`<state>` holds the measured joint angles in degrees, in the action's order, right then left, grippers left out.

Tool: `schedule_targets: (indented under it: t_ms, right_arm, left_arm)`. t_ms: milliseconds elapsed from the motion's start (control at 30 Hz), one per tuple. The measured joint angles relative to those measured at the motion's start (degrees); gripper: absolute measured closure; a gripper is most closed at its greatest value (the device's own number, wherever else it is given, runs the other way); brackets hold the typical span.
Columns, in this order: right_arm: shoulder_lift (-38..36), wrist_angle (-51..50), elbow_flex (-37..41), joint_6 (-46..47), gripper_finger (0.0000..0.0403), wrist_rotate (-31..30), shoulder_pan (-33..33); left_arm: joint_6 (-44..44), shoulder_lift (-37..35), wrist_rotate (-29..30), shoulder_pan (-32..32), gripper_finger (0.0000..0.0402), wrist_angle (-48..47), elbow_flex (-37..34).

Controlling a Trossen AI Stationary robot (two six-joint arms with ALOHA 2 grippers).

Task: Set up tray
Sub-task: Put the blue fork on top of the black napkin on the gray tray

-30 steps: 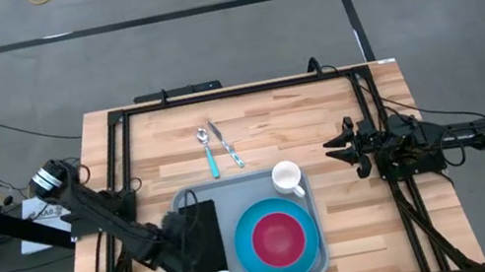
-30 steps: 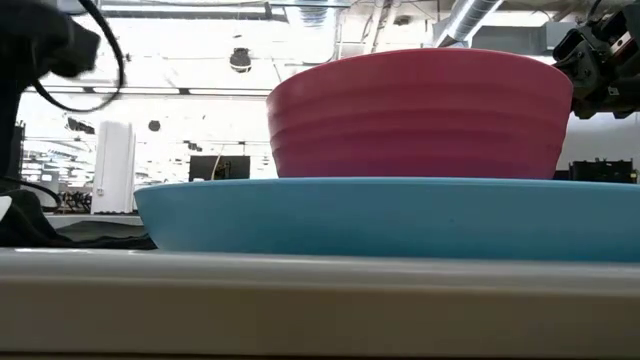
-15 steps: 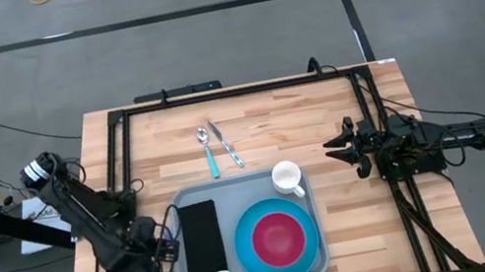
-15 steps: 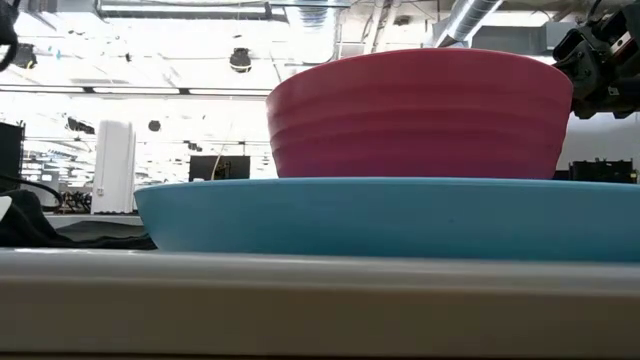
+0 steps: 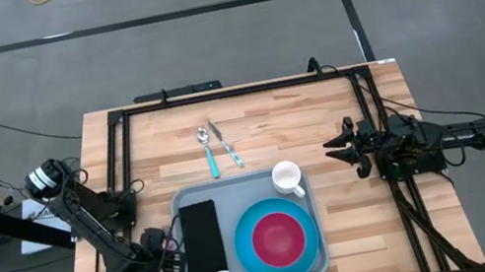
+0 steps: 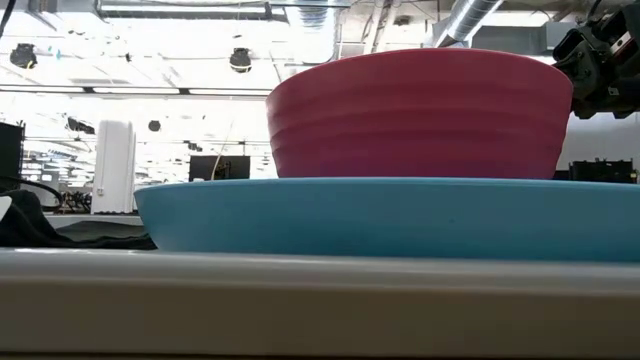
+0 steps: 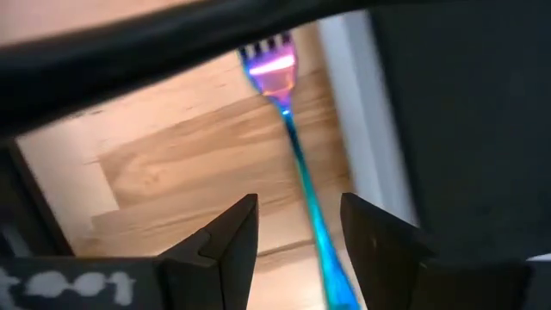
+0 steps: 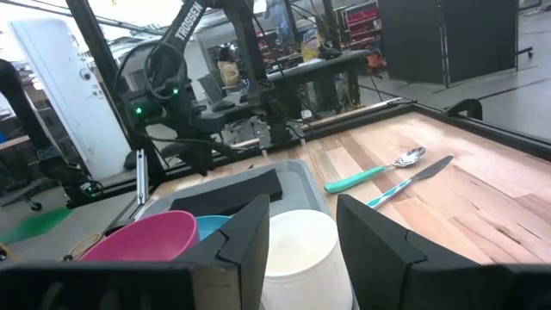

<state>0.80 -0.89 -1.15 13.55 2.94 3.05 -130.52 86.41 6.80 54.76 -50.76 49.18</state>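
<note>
The light grey-blue tray (image 5: 175, 208) lies at the table's near middle. On it are a black flat napkin (image 5: 203, 241), a round blue plate (image 5: 249, 255) with a pink bowl (image 5: 278, 237) in it, and a white mug (image 5: 287, 178). My left gripper (image 5: 170, 269) is low beside the tray's left rim, open. In the left wrist view its fingers (image 7: 297, 250) stand on either side of a teal-handled fork (image 7: 293, 146) that lies on the wood beside the tray rim (image 7: 349, 112). My right gripper (image 5: 337, 147) waits open at the table's right.
A teal-handled spoon (image 5: 209, 152) and a knife (image 5: 226, 145) lie on the wood beyond the tray. A black metal frame (image 5: 215, 95) runs round the table's edges. In the low view the plate (image 6: 390, 215) and the bowl (image 6: 415, 115) fill the picture.
My left gripper has gone from above the black napkin on the tray toward the table's left edge, off the tray, and down beside the tray's left rim over the fork. The napkin stays flat on the tray.
</note>
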Motion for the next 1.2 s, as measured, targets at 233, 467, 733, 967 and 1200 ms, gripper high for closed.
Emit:
schedule_targets:
  t_ms: [233, 467, 733, 967, 1200]
  right_arm:
    - [0.0, 0.0, 0.0, 0.0, 0.0274, 0.0, 0.0]
    - [0.0, 0.0, 0.0, 0.0, 0.0274, 0.0, 0.0]
    - [0.0, 0.0, 0.0, 0.0, 0.0274, 0.0, 0.0]
    - [0.0, 0.0, 0.0, 0.0, 0.0274, 0.0, 0.0]
    - [0.0, 0.0, 0.0, 0.0, 0.0274, 0.0, 0.0]
  left_arm:
    - [-0.2, 0.0, -0.2, 0.9, 0.0248, 3.5, -3.1]
    - [0.6, 0.0, 2.3, 0.9, 0.0248, 9.5, -5.5]
    - [1.5, 0.0, 3.4, 1.0, 0.0248, 9.3, -5.6]
    - [2.6, 4.3, 3.0, -0.2, 0.0248, 11.7, -5.4]
    - [2.5, 5.6, 1.7, -1.3, 0.0248, 11.1, -5.2]
